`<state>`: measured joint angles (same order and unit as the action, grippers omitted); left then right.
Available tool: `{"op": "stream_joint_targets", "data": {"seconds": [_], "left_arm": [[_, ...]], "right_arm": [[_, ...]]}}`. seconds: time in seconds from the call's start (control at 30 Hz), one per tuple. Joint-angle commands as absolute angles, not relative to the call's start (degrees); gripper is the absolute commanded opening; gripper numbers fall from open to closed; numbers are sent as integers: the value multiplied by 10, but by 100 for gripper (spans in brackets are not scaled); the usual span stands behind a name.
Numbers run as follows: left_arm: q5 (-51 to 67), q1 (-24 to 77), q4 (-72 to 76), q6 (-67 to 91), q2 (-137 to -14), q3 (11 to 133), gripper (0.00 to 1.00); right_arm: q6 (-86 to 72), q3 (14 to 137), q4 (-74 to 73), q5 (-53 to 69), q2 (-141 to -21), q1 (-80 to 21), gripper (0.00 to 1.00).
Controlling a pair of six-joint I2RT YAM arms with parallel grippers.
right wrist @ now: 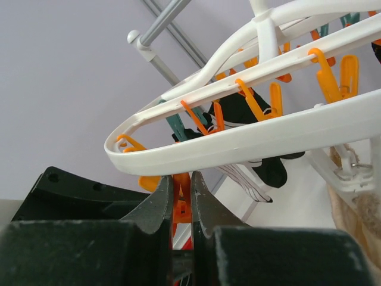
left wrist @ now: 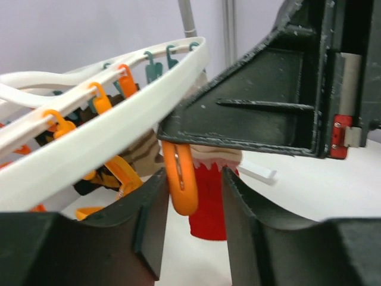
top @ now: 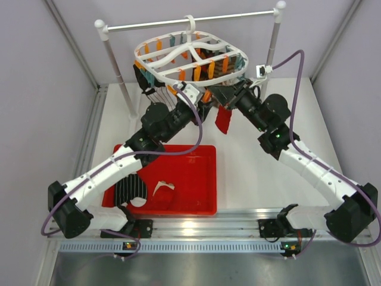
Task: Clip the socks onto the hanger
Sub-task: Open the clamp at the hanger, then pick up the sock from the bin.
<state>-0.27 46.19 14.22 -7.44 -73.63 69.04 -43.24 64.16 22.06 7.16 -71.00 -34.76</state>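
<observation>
Top external view: the table (top: 250, 179) fills most of the frame. The hanger (top: 196, 67) hangs by its hook from the rod (top: 190, 21) at the top centre, with orange and teal clips dangling from its bars. The tray (top: 202, 173), red, sits at the lower centre-left, partly under the left arm. Both arms extend to the near edge of the hanger and meet there, above the frame centre.

Left gripper (left wrist: 193, 220): in the left wrist view its fingers (left wrist: 149, 226) stand moderately apart at the bottom of the frame. An orange clip (left wrist: 180, 179) hangs in the gap, close to the left-hand finger; contact cannot be determined.

Right gripper (right wrist: 181, 205): in the right wrist view its fingers are nearly together at the bottom centre, pinching the top of the same clip directly under the hanger rim.

Socks:
- The red sock (top: 223, 119) hangs below the near edge of the hanger; in the left wrist view it shows just behind the orange clip.
- The striped sock (top: 130, 190) and another red sock with white trim (top: 162, 192) lie side by side in the tray, at the lower left
</observation>
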Motion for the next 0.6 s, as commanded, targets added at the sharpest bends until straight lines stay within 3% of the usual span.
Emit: {"op": "stream_joint_targets", "data": {"seconds": [0.0,0.13,0.27,0.4,0.57], "left_arm": [[20,475,113,-63,-715,686,46],[24,471,14,-41,-663,686,62],[95,440,-90,-32,-605,671,65],[217,341,-205,-14,-567,665,65],[212,265,-360,-43,-567,671,59]], "right_arm": [[-434,637,264,53,-692,-351,0],[-431,628,261,58,-682,-348,0],[-427,622,258,62,-679,-344,0],[-422,616,257,62,-676,-345,0],[-402,608,248,62,-668,-343,0]]}}
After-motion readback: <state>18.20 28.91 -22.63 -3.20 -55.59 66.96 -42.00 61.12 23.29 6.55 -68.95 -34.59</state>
